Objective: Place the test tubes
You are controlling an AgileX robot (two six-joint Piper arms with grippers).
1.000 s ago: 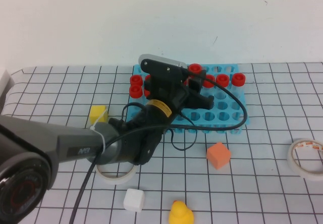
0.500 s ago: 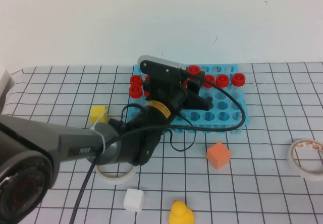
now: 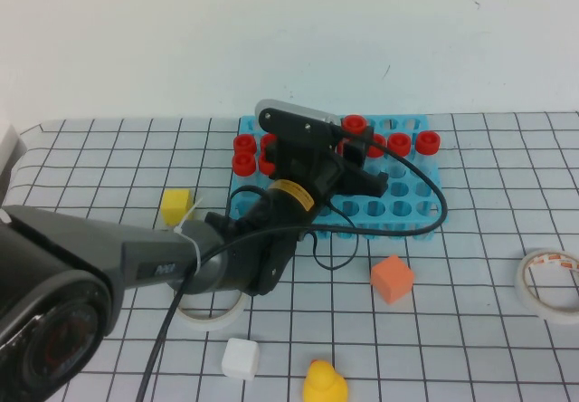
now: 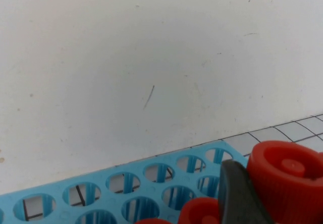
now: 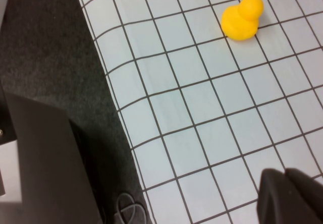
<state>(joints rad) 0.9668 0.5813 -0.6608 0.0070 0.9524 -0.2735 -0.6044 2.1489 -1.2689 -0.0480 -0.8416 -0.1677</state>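
Jaws of left gripper clamped on a test tube, centre frame over the blue rack, probably lining up a free hole.
Left wrist view: red cap against finger, lower right; empty holes lower left.
Right wrist view: right gripper pinched closed on nothing, lower right, looks parked; yellow duck upper right.

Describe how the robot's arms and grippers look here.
The left arm is dark grey with white lettering, a white zip tie, an oblong yellow label and a looping black cable; a black bracket tops its wrist. The left gripper, over the blue plastic tube rack, has black fingers. The right gripper, above the checked table edge, shows only dark, shut fingers.
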